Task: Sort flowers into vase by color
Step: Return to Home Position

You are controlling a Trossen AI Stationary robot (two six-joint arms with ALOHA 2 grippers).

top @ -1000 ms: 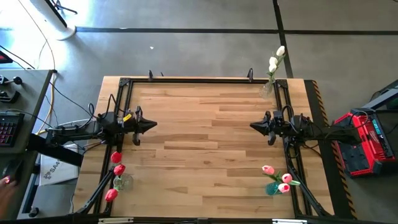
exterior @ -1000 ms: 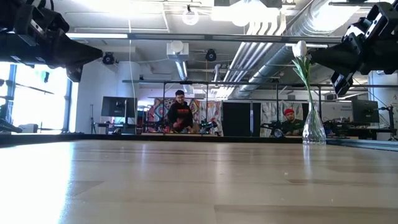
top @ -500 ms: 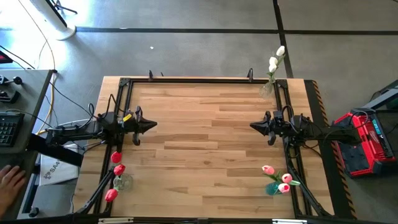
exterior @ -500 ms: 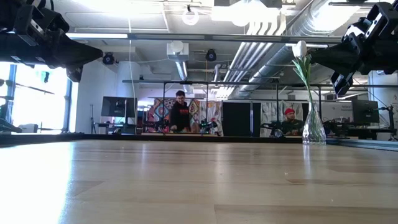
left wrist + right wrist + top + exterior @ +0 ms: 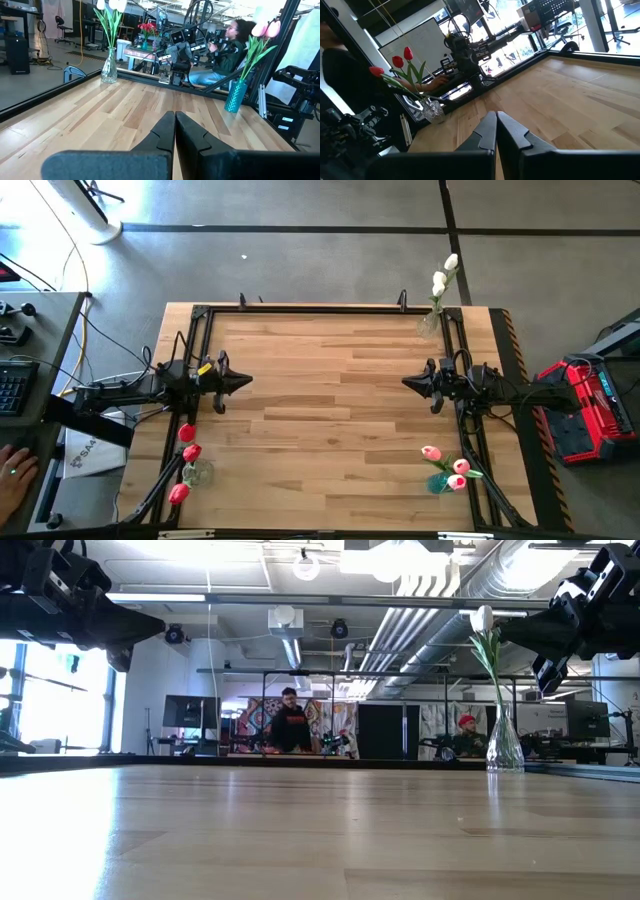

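The left end effector [image 5: 245, 381] and right end effector [image 5: 407, 381] are black and tapered, on slim dark arms [image 5: 505, 388].

The far vase [image 5: 429, 323] sits at the table's [image 5: 330, 410] far right corner, the left vase [image 5: 196, 473] at its near left corner, the right vase [image 5: 438, 483] at its near right corner; flowers [image 5: 187, 450] stand in each. The left gripper [image 5: 245, 381] and the right gripper [image 5: 408, 381] face each other across the middle, well apart.
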